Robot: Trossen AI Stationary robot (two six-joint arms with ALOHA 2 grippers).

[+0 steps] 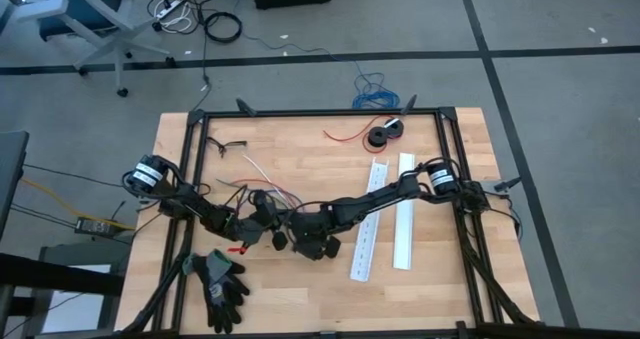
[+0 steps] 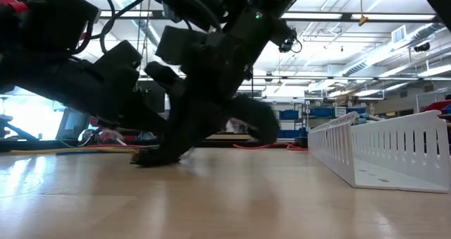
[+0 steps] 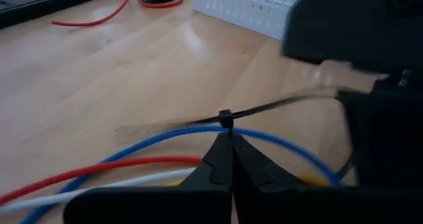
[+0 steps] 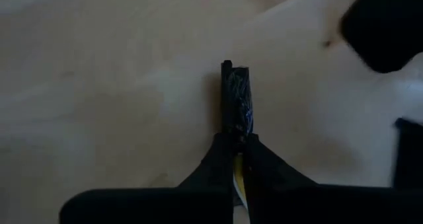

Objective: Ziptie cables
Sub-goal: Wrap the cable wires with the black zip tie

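Both grippers clamped at mid-table

Left gripper [image 3: 228,159] closed in front of the thin multicoloured cables [image 3: 132,164] – black ziptie head [image 3: 225,118] just past fingertips; right gripper [image 4: 239,159] pinched on the bundle's dark end [image 4: 236,102].

- A workshop or lab: long ceiling lights [image 2: 366,38] and blue storage bins [image 2: 290,115] on racks behind.
- Grey concrete floor [image 1: 560,69], wheeled office chair [image 1: 85,24], light wooden desk [image 1: 300,154] in a black frame.

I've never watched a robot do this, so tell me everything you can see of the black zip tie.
The black zip tie is a thin dark plastic strap with a small square head, running across the cables just above the wooden table. Its tail runs off sideways. The left gripper is shut, with its tips right at the head.
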